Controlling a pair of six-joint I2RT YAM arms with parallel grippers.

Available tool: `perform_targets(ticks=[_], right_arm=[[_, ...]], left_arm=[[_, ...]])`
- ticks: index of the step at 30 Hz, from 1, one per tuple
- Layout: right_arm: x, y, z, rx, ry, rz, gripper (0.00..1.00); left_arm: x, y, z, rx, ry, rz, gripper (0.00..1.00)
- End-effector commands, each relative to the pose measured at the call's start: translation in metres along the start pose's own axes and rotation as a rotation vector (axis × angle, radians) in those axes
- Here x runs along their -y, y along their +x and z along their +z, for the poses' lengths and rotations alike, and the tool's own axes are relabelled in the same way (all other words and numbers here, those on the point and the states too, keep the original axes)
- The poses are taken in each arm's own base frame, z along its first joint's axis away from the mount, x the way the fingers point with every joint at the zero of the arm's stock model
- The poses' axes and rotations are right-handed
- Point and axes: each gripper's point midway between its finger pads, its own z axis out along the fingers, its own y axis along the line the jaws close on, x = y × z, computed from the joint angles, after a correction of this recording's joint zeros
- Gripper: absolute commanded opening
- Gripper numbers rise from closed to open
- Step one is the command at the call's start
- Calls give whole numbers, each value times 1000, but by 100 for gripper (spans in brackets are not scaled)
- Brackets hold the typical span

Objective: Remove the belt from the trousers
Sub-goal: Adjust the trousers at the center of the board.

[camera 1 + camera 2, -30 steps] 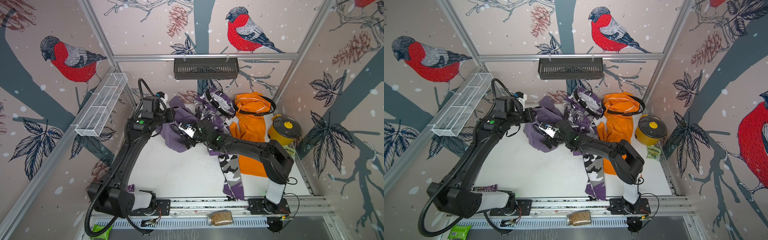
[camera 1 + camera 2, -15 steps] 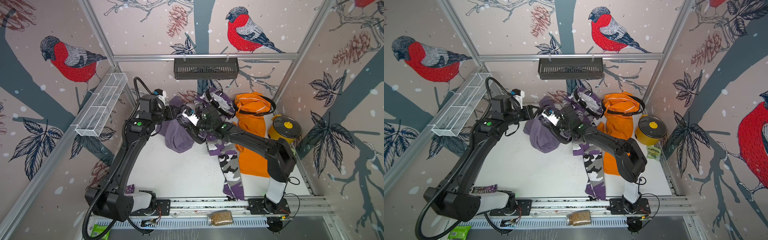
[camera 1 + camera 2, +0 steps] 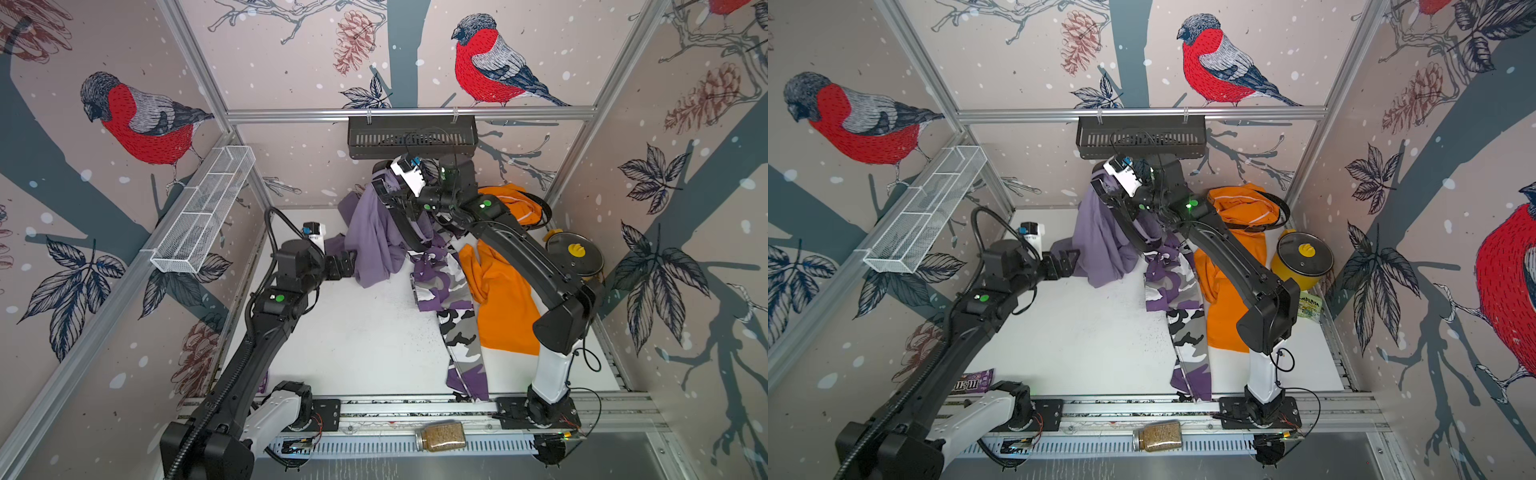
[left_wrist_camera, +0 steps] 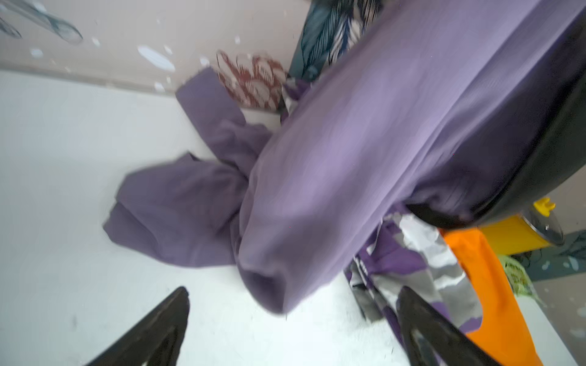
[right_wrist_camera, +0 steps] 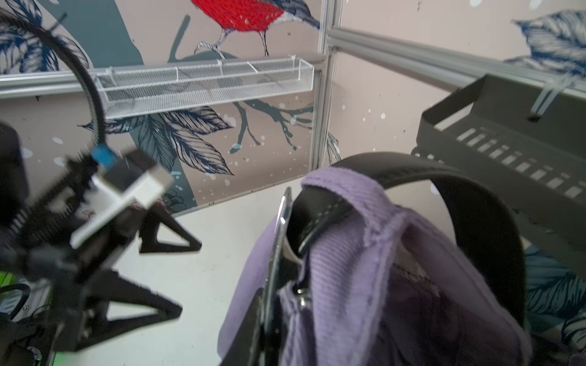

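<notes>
The left end effector (image 3: 348, 262) has just opened wide and released the lilac trousers (image 3: 370, 241). The right end effector (image 3: 384, 193), now closed on their waist, lifts them at the far side; the belt (image 5: 444, 177) remains threaded, so I think pulling comes next

Lilac trousers (image 3: 374, 237) are dangling in the air by the waistband near the back edge of the bench (image 3: 353, 340), with the leg ends slumped in a heap on it. A wide black belt (image 5: 459, 196) arcs out of the waist with cloth folded over it. Camouflage trousers (image 3: 451, 299) stretch from mid-back to the front edge. Orange trousers (image 3: 505, 307) lie flat right alongside, touching them. Their waist is crumpled by the back right corner, with a second black belt (image 3: 1286, 212) looped round it.
</notes>
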Motion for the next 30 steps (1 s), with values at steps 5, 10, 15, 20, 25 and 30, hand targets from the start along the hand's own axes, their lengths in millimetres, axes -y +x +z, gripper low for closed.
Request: perform_targets(ticks=[5, 10, 15, 20, 25, 30], right_arm=[[-13, -63, -25, 131, -27, -52, 0], [-16, -84, -38, 184, -14, -64, 0], [-22, -100, -48, 222, -15, -73, 0], [-38, -112, -61, 253, -37, -79, 0], [-44, -115, -71, 275, -35, -87, 0], [-48, -129, -87, 303, -28, -112, 0]], left_arm=[[24, -10, 10, 171, 182, -18, 100], [59, 10, 28, 165, 258, 23, 100], [27, 28, 69, 140, 55, -51, 100], [6, 31, 106, 187, -10, -136, 100], [43, -3, 122, 269, 171, -100, 78], [43, -57, 85, 385, 75, -10, 0]])
